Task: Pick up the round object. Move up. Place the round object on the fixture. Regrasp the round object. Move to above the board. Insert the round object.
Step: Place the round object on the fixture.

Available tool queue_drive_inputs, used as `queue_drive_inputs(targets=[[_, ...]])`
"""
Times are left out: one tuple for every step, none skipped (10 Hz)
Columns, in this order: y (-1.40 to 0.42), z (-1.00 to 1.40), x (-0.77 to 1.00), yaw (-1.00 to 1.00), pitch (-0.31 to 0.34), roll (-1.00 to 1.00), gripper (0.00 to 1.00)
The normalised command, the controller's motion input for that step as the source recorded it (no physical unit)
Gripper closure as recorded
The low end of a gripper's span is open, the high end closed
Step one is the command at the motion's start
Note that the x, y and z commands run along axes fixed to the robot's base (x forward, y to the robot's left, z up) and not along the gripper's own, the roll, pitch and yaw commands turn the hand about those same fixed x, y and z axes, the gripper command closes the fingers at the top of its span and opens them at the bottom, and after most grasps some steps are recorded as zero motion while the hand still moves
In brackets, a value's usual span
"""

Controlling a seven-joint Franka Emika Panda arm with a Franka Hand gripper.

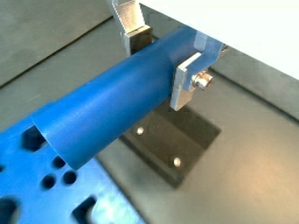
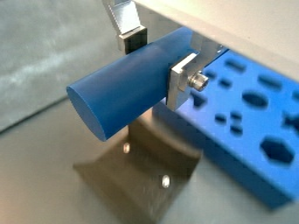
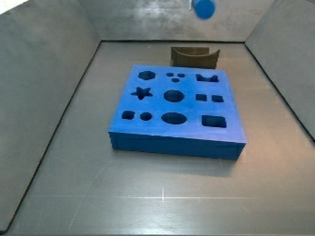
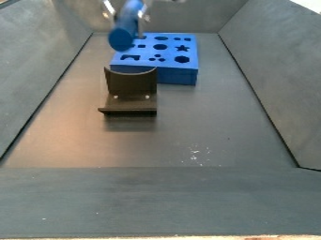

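Observation:
My gripper (image 1: pixel 163 59) is shut on the round object (image 1: pixel 111 101), a smooth blue cylinder peg held sideways between the two silver fingers. It also shows in a wrist view (image 2: pixel 122 83), with the gripper (image 2: pixel 162 59) gripping it partway along its length. The peg hangs in the air above the fixture (image 1: pixel 176 144), a dark block with a curved notch (image 2: pixel 140 171). In both side views the peg (image 3: pixel 204 8) (image 4: pixel 123 35) is high above the fixture (image 3: pixel 193 57) (image 4: pixel 129 89). The board (image 3: pixel 176 106) (image 4: pixel 163 56) lies flat beside the fixture.
Grey walls (image 3: pixel 55 83) enclose the dark floor (image 4: pixel 189 141) on the sides and at the back. The fixture stands near the back wall, just behind the board.

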Motion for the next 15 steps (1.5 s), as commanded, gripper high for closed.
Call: queue_drive_inputs(targets=[[-0.01, 0.11, -0.02, 0.04, 0.034, -1.00, 1.00], [0.01, 0.07, -0.04, 0.03, 0.032, -1.00, 1.00], [0.01, 0.07, -0.02, 0.02, 0.040, -1.00, 1.00], [0.02, 0.05, 0.00, 0.01, 0.055, -1.00, 1.00], [0.03, 0.02, 0.02, -0.01, 0.079, -1.00, 1.00], [0.03, 0.00, 0.05, -0.03, 0.094, -0.91, 1.00], [0.04, -0.01, 0.07, -0.05, 0.101, -0.73, 1.00], [0.04, -0.01, 0.08, -0.07, 0.109, -0.50, 1.00], [0.04, -0.01, 0.08, -0.08, 0.103, -0.34, 1.00], [0.03, -0.01, 0.06, -0.08, 0.078, -0.24, 1.00], [0.13, -1.00, 0.12, 0.02, 0.285, -1.00, 1.00], [0.14, -1.00, 0.13, -0.01, 0.285, -1.00, 1.00], [0.14, -1.00, 0.14, -0.05, 0.307, -1.00, 1.00], [0.14, -1.00, 0.15, -0.13, 0.310, -0.88, 1.00], [0.14, -1.00, 0.16, -0.18, 0.262, -0.71, 1.00]])
